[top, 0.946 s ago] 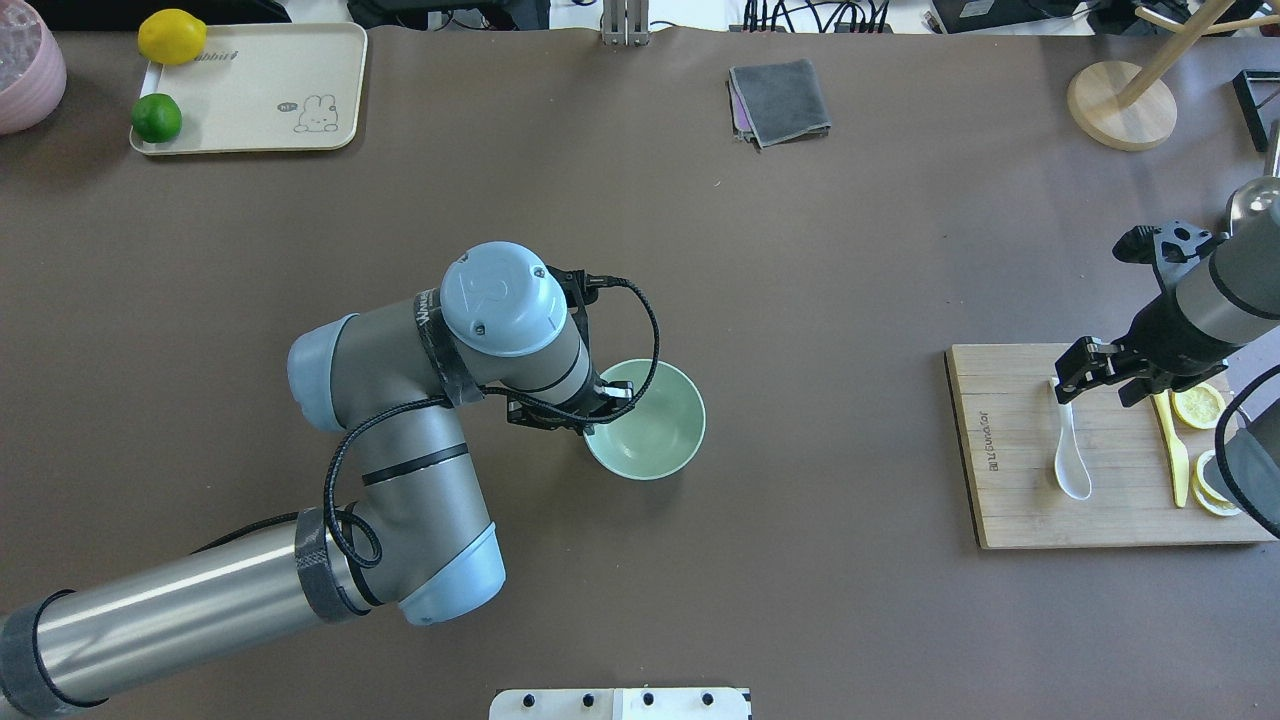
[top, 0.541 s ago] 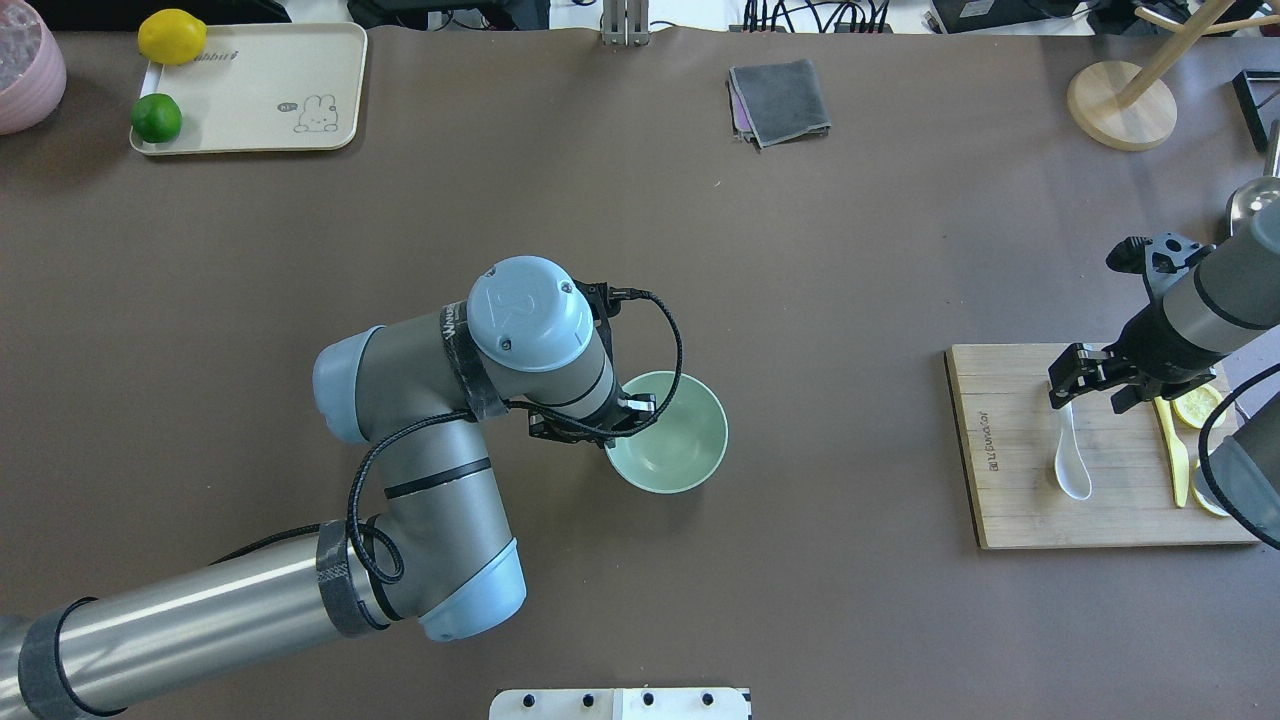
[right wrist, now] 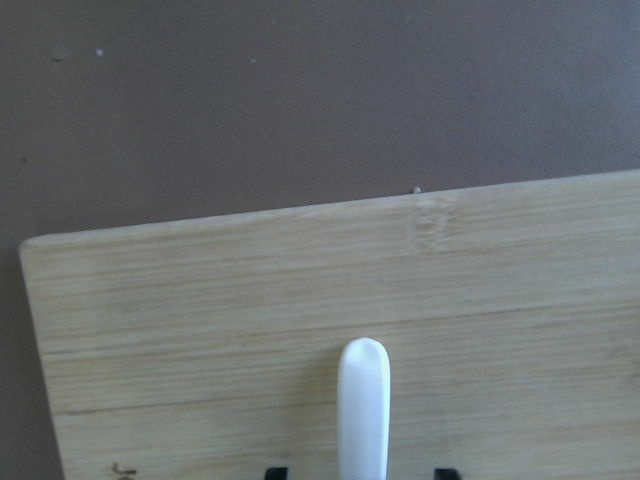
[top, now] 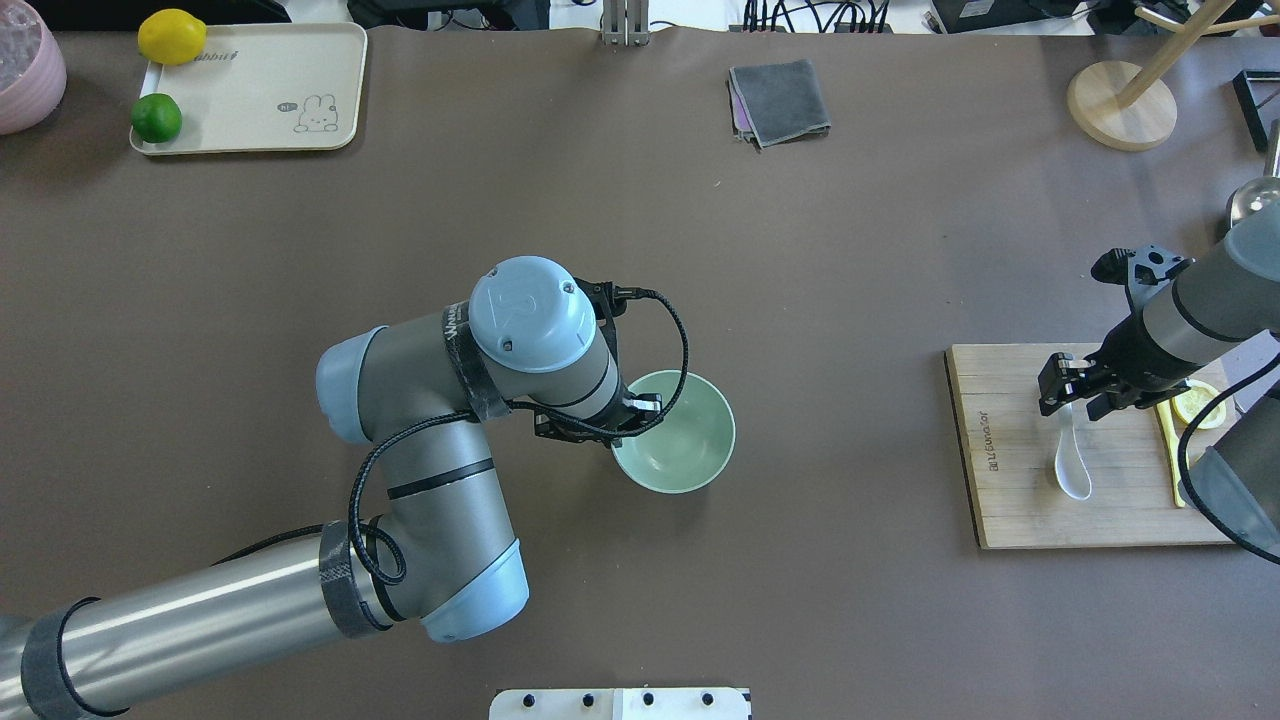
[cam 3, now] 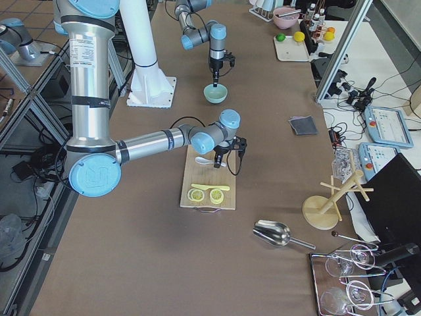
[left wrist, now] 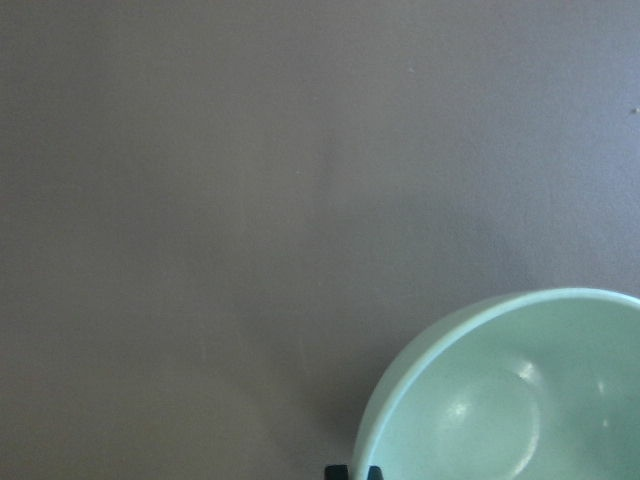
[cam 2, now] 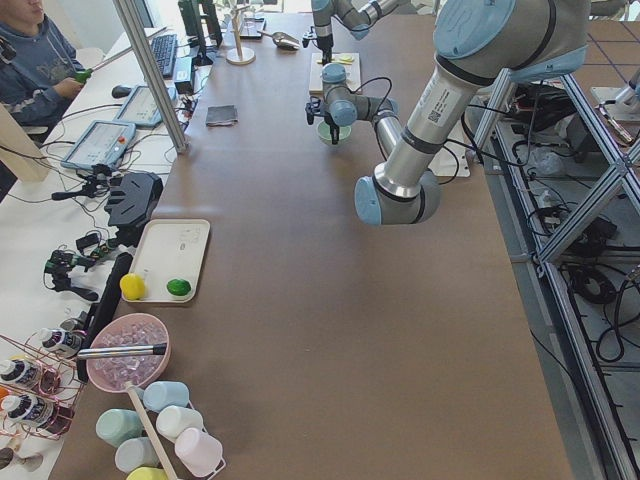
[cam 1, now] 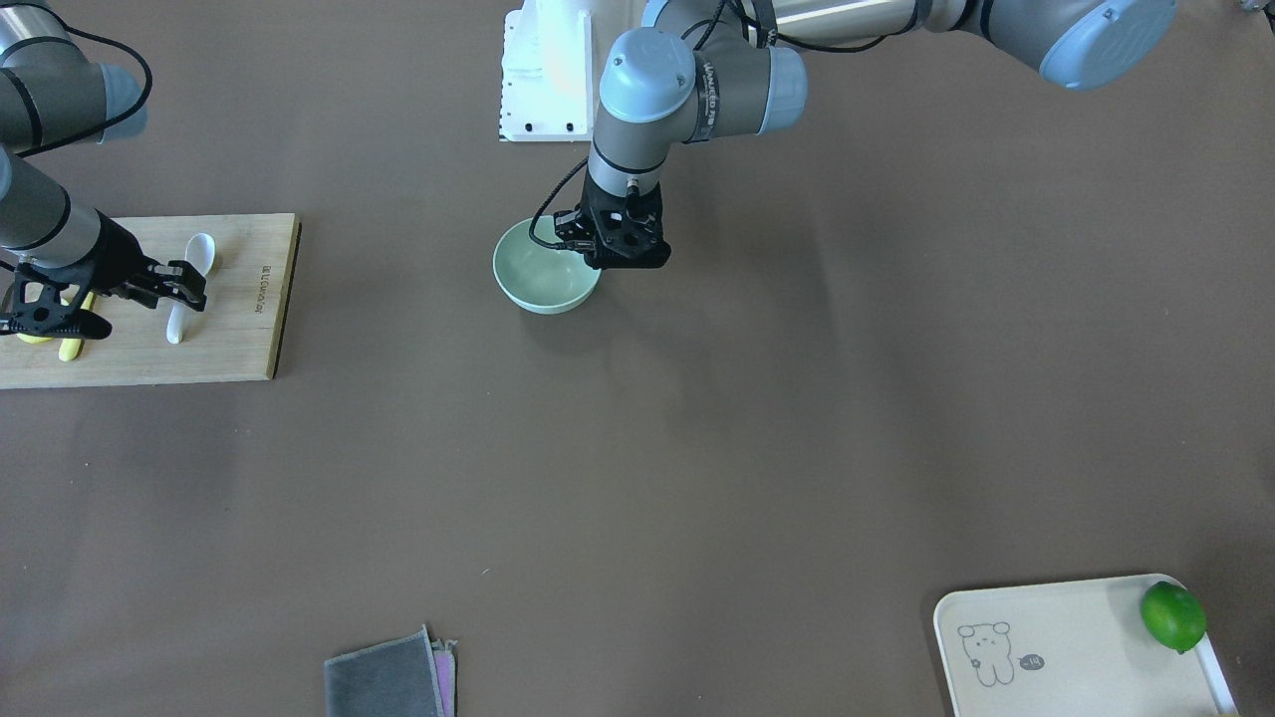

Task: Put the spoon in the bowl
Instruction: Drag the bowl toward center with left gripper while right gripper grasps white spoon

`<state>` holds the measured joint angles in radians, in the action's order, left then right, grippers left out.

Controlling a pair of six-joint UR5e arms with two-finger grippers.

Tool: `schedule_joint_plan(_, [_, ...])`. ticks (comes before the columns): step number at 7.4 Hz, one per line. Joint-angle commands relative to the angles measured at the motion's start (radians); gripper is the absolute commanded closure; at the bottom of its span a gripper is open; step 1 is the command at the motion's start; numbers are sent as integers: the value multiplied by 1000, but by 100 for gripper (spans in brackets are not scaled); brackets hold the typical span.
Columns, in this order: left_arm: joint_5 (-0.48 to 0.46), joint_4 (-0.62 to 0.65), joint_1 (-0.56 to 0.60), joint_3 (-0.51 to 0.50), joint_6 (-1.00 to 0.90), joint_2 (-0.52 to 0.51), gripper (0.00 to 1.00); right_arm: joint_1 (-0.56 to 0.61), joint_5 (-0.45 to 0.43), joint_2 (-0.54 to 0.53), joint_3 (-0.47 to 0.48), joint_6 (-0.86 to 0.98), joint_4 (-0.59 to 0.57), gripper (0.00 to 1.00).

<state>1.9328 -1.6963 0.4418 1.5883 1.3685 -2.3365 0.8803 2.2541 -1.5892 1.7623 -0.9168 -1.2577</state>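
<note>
Spoon handle lies inside right end effector.

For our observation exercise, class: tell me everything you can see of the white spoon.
The spoon is small, white and glossy, ceramic or plastic by look. It lies flat on the wooden cutting board, oval scoop toward the robot, short handle pointing away. The open right end effector straddles the handle tip; contact is unclear.
</note>
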Motion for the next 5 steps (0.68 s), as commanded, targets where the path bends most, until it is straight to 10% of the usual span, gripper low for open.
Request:
schedule_joint_plan(1, [0, -2, 0, 12, -2, 0, 71, -9, -18, 0, -3, -2, 0, 55])
schedule_joint_plan(2, [-11, -2, 1, 13, -5, 6, 16, -14, -18, 0, -3, -4, 0, 68])
schedule_joint_plan(3, [-38, 0, 5, 33, -5, 9, 2, -14, -16, 0, -3, -4, 0, 97])
schedule_joint_plan(5, [-37, 9, 32, 88, -12, 44, 2, -14, -14, 1, -3, -2, 0, 100])
